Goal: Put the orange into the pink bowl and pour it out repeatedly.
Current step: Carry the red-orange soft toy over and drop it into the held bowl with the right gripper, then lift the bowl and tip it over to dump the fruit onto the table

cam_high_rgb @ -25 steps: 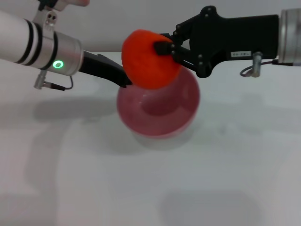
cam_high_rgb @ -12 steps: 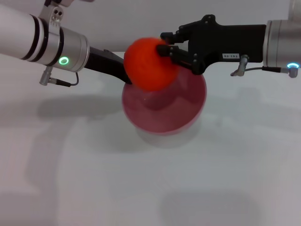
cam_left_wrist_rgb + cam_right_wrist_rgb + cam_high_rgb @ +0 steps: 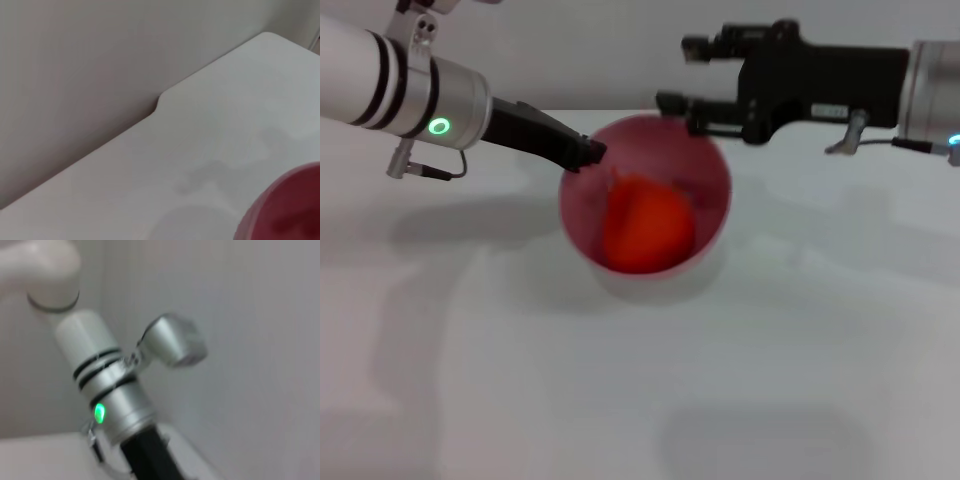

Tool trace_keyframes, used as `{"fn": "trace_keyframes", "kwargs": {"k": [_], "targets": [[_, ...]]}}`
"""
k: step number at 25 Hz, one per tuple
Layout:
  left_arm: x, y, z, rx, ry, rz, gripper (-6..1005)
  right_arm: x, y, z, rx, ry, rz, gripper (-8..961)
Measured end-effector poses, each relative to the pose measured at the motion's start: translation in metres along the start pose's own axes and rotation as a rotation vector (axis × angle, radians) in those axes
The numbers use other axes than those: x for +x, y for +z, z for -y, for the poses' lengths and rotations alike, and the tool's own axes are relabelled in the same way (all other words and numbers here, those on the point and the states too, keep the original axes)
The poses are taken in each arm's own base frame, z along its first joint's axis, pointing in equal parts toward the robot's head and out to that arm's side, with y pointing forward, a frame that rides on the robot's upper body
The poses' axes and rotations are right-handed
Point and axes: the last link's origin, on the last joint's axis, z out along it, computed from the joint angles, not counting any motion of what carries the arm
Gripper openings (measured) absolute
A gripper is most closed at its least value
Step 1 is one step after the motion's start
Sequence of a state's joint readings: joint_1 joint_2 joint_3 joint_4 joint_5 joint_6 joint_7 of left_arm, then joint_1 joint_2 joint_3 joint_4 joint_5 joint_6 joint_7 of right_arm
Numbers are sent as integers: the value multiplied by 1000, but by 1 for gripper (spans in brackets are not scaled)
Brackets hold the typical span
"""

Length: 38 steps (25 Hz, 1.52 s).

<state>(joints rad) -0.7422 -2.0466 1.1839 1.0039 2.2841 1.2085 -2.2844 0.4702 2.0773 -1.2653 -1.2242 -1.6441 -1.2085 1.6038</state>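
Head view: orange inside pink bowl is smeared, outline and stem unreadable. Bowl rim blurred too. Left gripper tips meet the bowl's left rim; grip there indistinct. Both arms cut off at frame edges. Left wrist view: only a corner of the bowl shows. Right wrist view: left arm blurred, lower end cropped.

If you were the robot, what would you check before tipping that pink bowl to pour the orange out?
1. Orange inside the pink bowl: ok.
2. Right gripper empty, fingers apart, above the bowl's far rim: ok.
3. Left gripper at the bowl's left rim: ok.
4. Left fingers firmly clamped on the rim: cannot tell.
5. Bare table in front for the orange to land: ok.
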Motion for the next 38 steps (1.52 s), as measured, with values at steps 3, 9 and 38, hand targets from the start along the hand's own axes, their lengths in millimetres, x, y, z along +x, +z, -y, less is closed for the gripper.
{"fn": "trace_keyframes", "kwargs": {"k": [3, 9, 38], "targets": [[-1, -3, 6, 23, -15, -17, 43, -5, -15, 1, 62, -23, 140, 615], [0, -3, 14, 116, -8, -88, 42, 2, -61, 3, 291, -70, 478, 650], [-18, 35, -117, 668, 974, -562, 41, 84, -181, -5, 964, 73, 973, 645]]}}
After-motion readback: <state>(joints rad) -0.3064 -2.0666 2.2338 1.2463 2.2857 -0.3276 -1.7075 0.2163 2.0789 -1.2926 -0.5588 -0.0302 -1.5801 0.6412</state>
